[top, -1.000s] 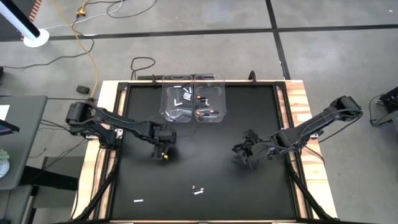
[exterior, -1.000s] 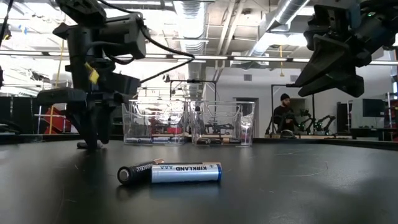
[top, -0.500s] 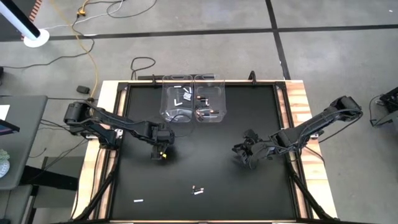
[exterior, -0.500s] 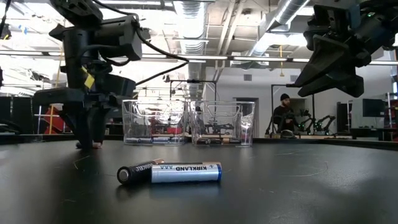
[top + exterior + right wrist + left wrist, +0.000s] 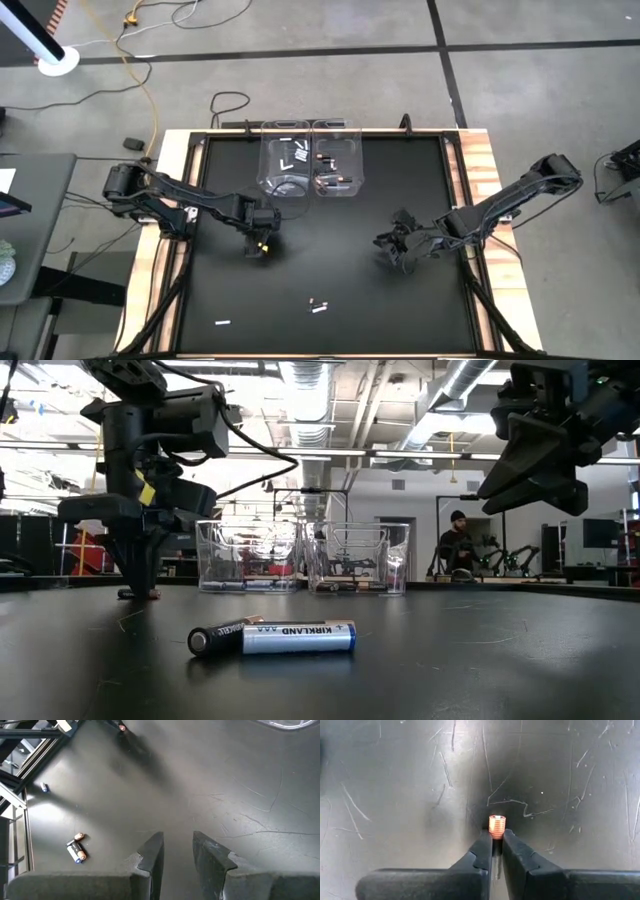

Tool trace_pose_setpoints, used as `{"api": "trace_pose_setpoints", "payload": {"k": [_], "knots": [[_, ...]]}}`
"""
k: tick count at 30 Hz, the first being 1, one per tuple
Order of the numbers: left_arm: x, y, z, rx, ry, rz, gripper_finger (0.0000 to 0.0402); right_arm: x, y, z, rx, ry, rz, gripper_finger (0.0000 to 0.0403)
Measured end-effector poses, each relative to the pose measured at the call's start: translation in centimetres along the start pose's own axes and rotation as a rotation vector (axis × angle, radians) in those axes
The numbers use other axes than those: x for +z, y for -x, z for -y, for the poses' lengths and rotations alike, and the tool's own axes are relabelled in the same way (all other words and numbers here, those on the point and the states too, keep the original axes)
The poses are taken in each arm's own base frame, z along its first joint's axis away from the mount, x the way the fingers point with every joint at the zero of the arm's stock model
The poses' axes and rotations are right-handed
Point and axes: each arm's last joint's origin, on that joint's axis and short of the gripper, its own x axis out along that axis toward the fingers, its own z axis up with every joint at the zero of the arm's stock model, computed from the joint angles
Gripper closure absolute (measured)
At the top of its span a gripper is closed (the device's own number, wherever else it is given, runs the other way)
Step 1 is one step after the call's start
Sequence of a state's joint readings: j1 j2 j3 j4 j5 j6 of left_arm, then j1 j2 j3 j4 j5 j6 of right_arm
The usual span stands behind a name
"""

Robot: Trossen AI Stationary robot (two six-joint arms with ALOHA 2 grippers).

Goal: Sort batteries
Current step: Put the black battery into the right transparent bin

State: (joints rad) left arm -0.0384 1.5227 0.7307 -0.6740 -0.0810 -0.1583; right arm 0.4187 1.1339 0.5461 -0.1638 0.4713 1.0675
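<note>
Left tool (image 5: 496,842) was down at the table (image 5: 420,300), left of centre, clenched on a small copper-ended battery (image 5: 497,824), probably one of the dark type. Right tool (image 5: 177,852) hung above the table's right side, fingers apart, holding nothing. Two batteries (image 5: 273,637) lay touching near the front edge; more sat in the two clear bins (image 5: 310,160) at the back.

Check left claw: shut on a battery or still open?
Shut on a battery. In the left wrist view the left claw pinches a copper-ended battery between its fingers, down at the black table.
</note>
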Motion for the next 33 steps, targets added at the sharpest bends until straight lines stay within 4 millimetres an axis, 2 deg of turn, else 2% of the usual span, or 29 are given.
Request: {"api": "trace_pose_setpoints", "payload": {"k": [6, 11, 15, 22, 28, 33], "knots": [[0.1, 0.1, 0.3, -0.004, 0.081, 0.004, 0.0384, 0.0, 0.0, 0.0, -0.001, 0.004, 0.0, 0.0281], [1.5, 1.2, 0.8, -0.029, 0.138, 0.051, 0.0384, 0.0, 0.0, 0.0, 0.0, 0.011, 0.0, 0.0281], [3.4, 3.2, 1.2, -0.064, 0.162, 0.146, 0.0384, 0.0, 0.0, 0.0, -0.001, 0.061, 0.0, 0.0281], [6.3, 6.6, 1.2, -0.117, 0.319, 0.278, 0.0384, 0.0, 0.0, 0.0, 0.0, 0.083, -0.001, 0.0281], [9.1, 10.5, -0.5, -0.121, 0.361, 0.442, 0.0384, 0.0, 0.0, 0.0, -0.001, 0.086, -0.001, 0.0281], [11.6, 13.7, -4.2, -0.075, 0.342, 0.552, 0.0384, 0.0, 0.0, 0.0, -0.001, 0.084, -0.001, 0.0281]]}}
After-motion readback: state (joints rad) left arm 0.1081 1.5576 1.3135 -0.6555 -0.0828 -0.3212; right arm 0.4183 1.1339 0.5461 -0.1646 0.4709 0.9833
